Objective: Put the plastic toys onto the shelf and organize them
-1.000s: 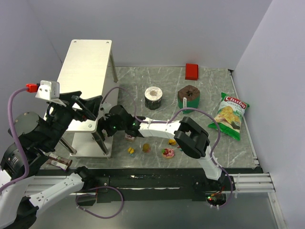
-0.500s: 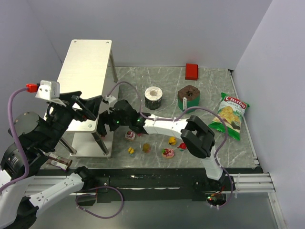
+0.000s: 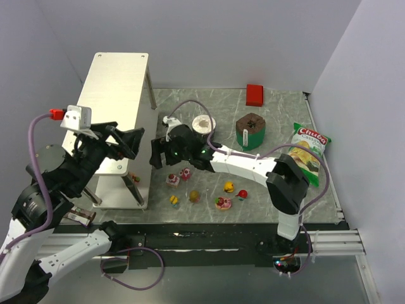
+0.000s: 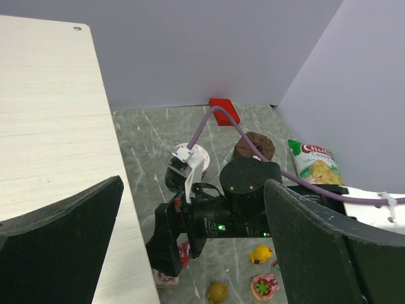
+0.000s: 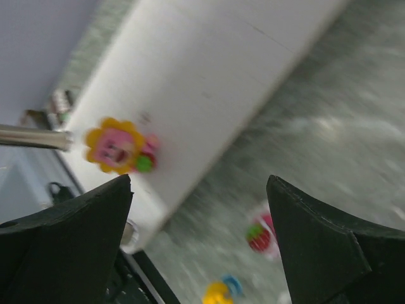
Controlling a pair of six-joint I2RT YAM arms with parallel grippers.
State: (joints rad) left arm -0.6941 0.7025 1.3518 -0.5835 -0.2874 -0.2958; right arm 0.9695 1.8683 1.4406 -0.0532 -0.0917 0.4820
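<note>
The shelf (image 3: 117, 88) stands at the back left, and its white top fills the left of the left wrist view (image 4: 50, 126). Several small toys lie on the marble floor: pink ones (image 3: 172, 180) (image 3: 185, 173), yellow ones (image 3: 173, 199) (image 3: 229, 187) and a pink strawberry one (image 3: 223, 203). My right gripper (image 3: 157, 156) is open and empty beside the shelf, above the pink toys. Its blurred view (image 5: 199, 180) shows a yellow-and-pink flower toy (image 5: 117, 145) lying on the shelf's lower tier. My left gripper (image 3: 126, 142) is open and empty above the shelf's front right corner.
A black-and-white cup (image 3: 204, 123) sits partly behind the right arm. A brown-and-green cup (image 3: 250, 130), a red block (image 3: 255, 95) and a green chip bag (image 3: 306, 154) stand at the back and right. Walls close in the left, back and right.
My right gripper has drawn back from the shelf's lower tier, toward the back right. My left arm has shifted slightly right. The pink toys show more clearly.
</note>
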